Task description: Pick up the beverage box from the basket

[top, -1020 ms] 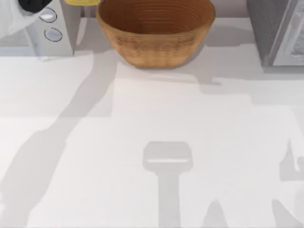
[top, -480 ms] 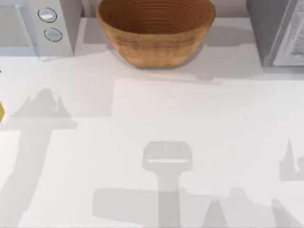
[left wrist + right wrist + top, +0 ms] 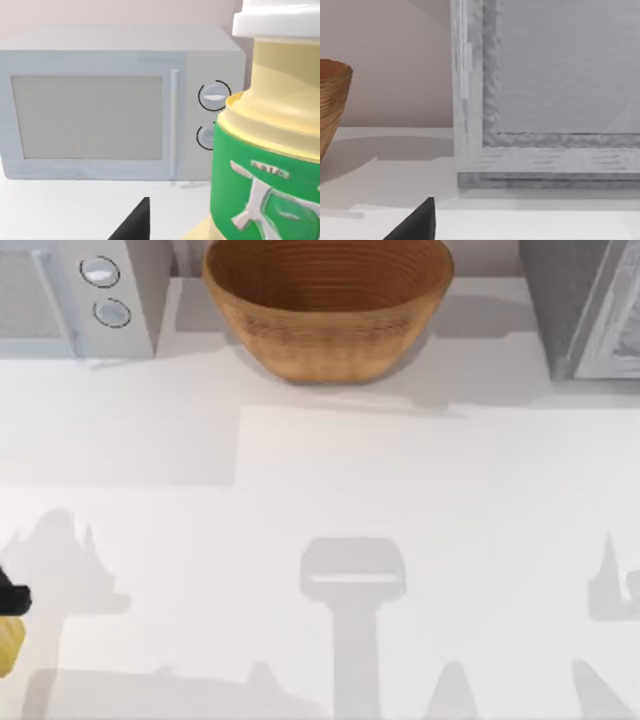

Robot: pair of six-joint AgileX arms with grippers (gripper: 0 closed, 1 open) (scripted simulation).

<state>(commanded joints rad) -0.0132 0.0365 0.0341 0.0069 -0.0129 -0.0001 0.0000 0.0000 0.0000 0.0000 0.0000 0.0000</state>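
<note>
The beverage container is no carton by the look of it: in the left wrist view it is a pale yellow bottle with a white cap and a green label, close against the camera, seemingly held by the left gripper, though I cannot make out the fingers. From above, a yellow patch sits with that gripper at about eight o'clock, at the table's left edge. The basket stands well apart at twelve o'clock, looking empty. So the lift out seems done; next I'd expect a steady hold. A microwave sits at eleven o'clock. The right gripper is parked near a grey cabinet, its fingers' state unreadable.
</note>
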